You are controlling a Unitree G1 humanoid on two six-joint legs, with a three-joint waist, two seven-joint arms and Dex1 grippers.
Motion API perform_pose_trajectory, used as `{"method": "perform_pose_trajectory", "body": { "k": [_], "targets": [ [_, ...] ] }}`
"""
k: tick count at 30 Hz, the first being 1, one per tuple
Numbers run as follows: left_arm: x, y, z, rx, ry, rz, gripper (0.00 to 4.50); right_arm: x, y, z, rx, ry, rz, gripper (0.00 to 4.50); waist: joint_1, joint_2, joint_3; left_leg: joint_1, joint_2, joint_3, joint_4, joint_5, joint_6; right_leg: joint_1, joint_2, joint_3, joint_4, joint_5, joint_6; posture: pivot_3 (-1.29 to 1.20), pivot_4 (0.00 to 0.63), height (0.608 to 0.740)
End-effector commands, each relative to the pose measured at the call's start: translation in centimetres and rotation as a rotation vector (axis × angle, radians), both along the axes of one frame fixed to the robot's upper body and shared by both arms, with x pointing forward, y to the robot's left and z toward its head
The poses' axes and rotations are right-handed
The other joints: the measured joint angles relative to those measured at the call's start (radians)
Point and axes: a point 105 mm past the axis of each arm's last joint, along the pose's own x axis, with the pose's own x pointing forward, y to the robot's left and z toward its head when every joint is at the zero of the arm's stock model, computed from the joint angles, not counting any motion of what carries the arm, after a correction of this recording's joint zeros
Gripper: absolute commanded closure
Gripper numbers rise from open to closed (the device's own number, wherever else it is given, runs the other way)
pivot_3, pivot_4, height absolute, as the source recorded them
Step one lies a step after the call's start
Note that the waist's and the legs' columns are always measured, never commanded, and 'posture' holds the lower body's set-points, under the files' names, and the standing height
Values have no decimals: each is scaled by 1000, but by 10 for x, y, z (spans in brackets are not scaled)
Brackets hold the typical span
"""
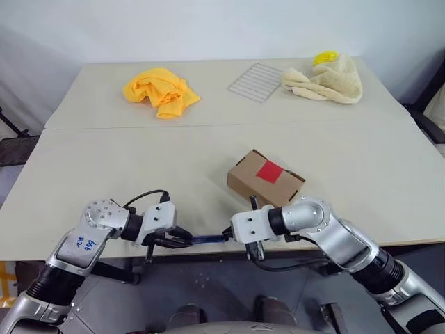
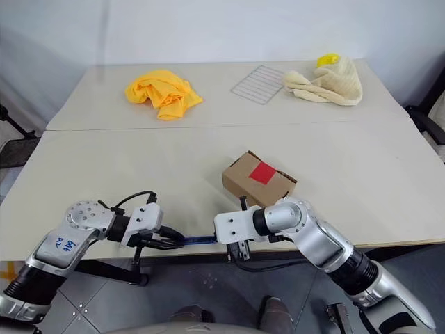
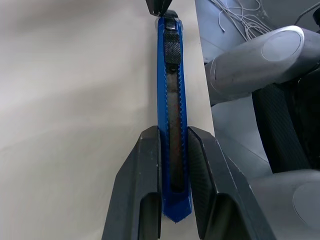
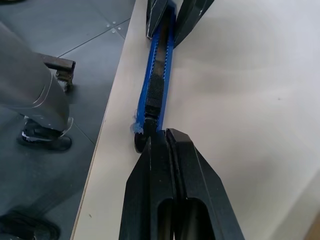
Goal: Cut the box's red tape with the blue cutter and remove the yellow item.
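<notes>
— Left eye view, near table edge: where is the blue cutter [image 1: 206,239]?

— I hold it level above the table [image 1: 104,181] rim, my left gripper [image 1: 182,241] clamped on one end, its fingers [image 3: 145,170] pressing both sides. My right gripper [image 1: 227,235] meets the other end with fingers [image 4: 170,165] pressed together; whether they pinch the tip, I cannot tell.

— And the box [image 1: 265,179]?

— It sits on the table just beyond my right wrist, red tape [image 1: 270,171] facing up. An orange cloth [image 1: 161,90], wire rack [image 1: 257,81] and cream towel [image 1: 327,82] lie across the far table.
</notes>
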Motion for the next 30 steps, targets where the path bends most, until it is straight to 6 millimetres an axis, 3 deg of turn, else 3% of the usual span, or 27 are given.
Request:
{"method": "perform_pose_trajectory", "body": {
  "k": [1, 10, 20, 25, 30],
  "targets": [
    [-9, 2, -17, 45, 68, 11, 4085, -6, -2, -15, -53, 6, 45, 4457, 0, 0, 0, 0, 0, 0, 0, 0, 0, 0, 0, 0, 0, 0, 0, 0, 150, 740],
    [-6, 3, -18, 54, 88, 26, 4085, -3, 5, -12, -15, -29, 55, 4457, -1, 0, 0, 1, 0, 0, 0, 0, 0, 0, 0, 0, 0, 0, 0, 0, 150, 740],
    [-10, -2, -17, 68, 127, -1, 4085, 10, 7, 25, 85, -112, 10, 4457, 3, 0, 0, 1, 0, 0, 0, 0, 0, 1, 0, 0, 0, 0, 0, 0, 150, 740],
    [-10, -1, -18, 87, 145, 13, 4085, 4, 5, 25, 77, -101, 27, 4457, 1, 0, 0, 1, 0, 0, 0, 0, 0, 0, 0, 0, 0, 0, 0, 0, 150, 740],
    [-9, -3, -18, 90, 152, 24, 4085, -5, 2, 11, 43, -53, 50, 4457, 2, 0, 0, 1, 0, 0, 0, 0, 0, 1, 0, 0, 0, 0, 0, 0, 150, 740]
  ]
}}
